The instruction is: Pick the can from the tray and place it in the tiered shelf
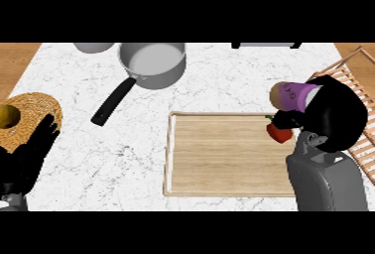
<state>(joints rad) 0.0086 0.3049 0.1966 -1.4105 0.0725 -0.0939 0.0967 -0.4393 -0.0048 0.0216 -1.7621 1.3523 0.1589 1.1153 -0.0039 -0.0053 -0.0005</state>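
A kitchen: a white marble counter (81, 149) with a grey saucepan (154, 62) and a wooden tray (219, 158)

I have one view only, from my head, looking steeply down onto the desk (219, 89) from close above. My forearms show at the near edge, my right robot hand (337, 119) at the right and my left robot hand (26, 154) at the left. The tiered shelf (343, 67) is cut off by the right edge.

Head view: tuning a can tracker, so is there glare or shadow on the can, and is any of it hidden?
Head view: even light, no glare on the can; no clear cast shadow on the tray; the right hand hides the can's right side.
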